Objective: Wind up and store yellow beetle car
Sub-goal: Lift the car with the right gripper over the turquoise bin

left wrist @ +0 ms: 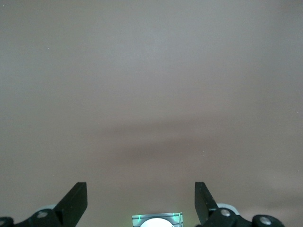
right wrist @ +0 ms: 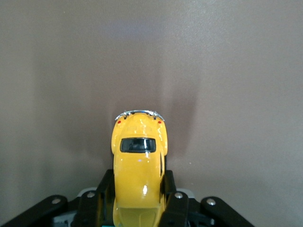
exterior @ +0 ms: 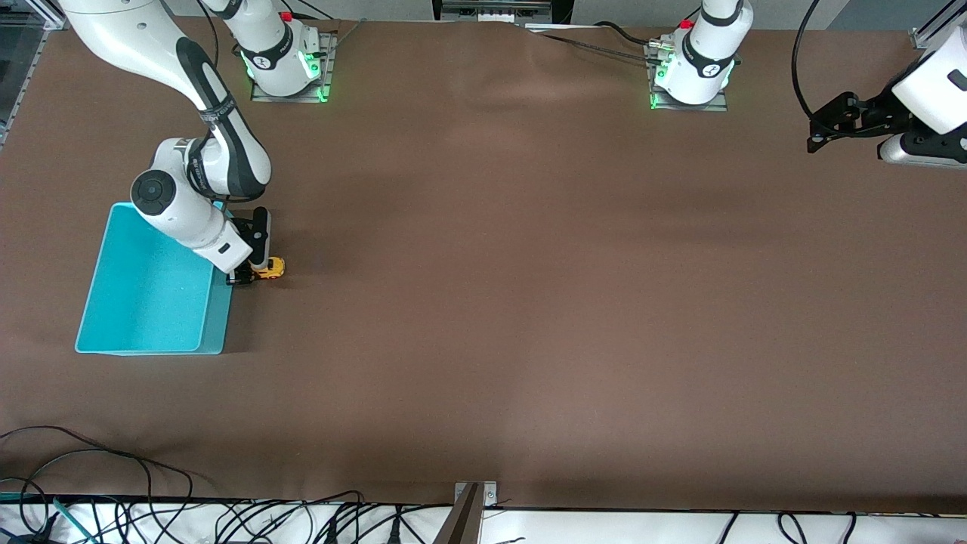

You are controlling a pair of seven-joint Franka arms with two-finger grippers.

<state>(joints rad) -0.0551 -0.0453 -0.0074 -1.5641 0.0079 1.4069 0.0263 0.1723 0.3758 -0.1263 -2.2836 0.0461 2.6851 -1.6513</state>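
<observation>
The yellow beetle car is a tiny yellow toy with dark windows, low at the table just beside the turquoise bin. My right gripper is shut on the car; in the right wrist view the black fingers clamp both sides of its body, with the chrome bumper end pointing away from the wrist. My left gripper is open and empty, held up at the left arm's end of the table; in the left wrist view its fingers stand wide apart over bare table.
The turquoise bin is open-topped and sits near the right arm's end of the table; its inside shows nothing. Cables lie along the table edge nearest the front camera. A brown table cover spans the rest.
</observation>
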